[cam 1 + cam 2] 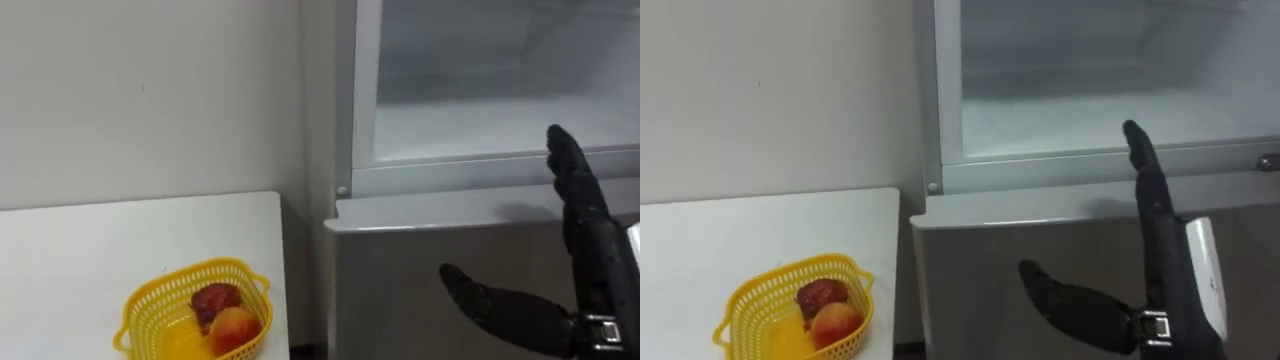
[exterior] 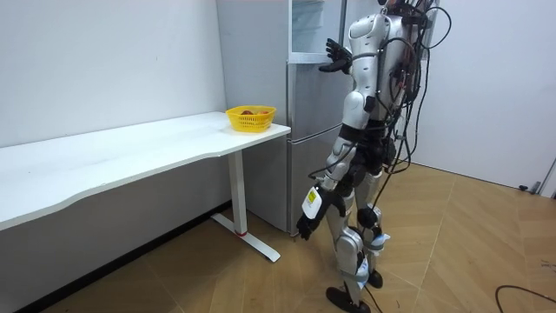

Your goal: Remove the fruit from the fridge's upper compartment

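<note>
- Fridge (image 2: 306, 130): upper compartment open, robot facing it; the shelf (image 1: 480, 125) looks bare where it shows.
- Desk (image 1: 80, 260): just beside the fridge.
- Yellow basket (image 1: 150, 318): on the desk's corner.
- Right hand (image 1: 592, 250): raised before the shelf edge, fingers straight, thumb spread, holding nothing.
- Left hand (image 2: 303, 229): hanging by the thigh; fingers unreadable.
- Two fruits (image 1: 235, 328): in the basket; probably light and easily bruised, best cupped round the middle.

White rectangular table (image 1: 100, 250), with the plain white wall (image 1: 150, 90) behind it. A yellow plastic mesh basket (image 1: 150, 318) sits on the table near its right edge. In the basket lie a dark red round fruit (image 1: 215, 298) and, touching it in front, an orange-red round fruit (image 1: 235, 328). A grey metal fridge (image 1: 430, 290) stands just right of the table, its open upper compartment (image 1: 480, 120) on top. The black right hand (image 1: 585, 230) is before the fridge front, fingertips up at the compartment's sill.
</note>
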